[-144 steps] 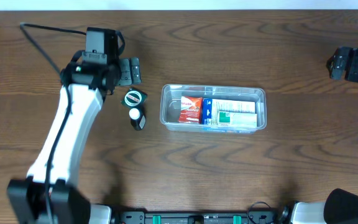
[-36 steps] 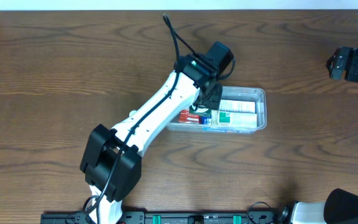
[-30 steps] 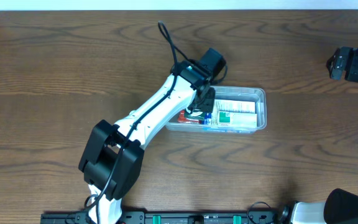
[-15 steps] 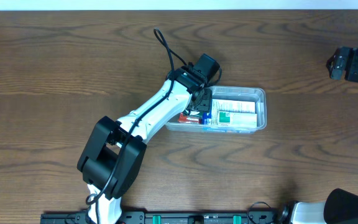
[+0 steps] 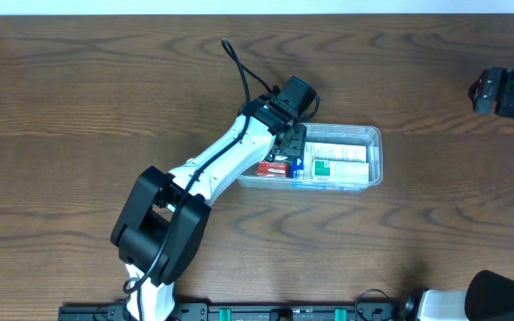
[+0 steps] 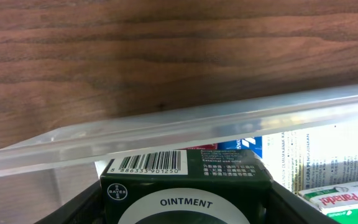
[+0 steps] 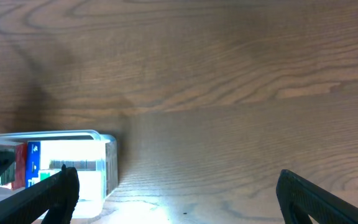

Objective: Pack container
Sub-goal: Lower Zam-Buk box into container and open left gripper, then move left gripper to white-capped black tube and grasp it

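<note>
Lower the ointment box [image 6: 185,171], clamped in the left gripper [image 5: 291,147], straight down past the rim of the container [image 5: 375,157] at mid-table, beside the red packet [image 5: 273,168]. Release only once seated flat. Leave the right gripper [image 7: 176,193] far off, fingers spread wide.

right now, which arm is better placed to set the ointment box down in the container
Left. The left gripper holds the ointment box over the container, just inside its rim. The right gripper is open, empty and far off to the side.
</note>
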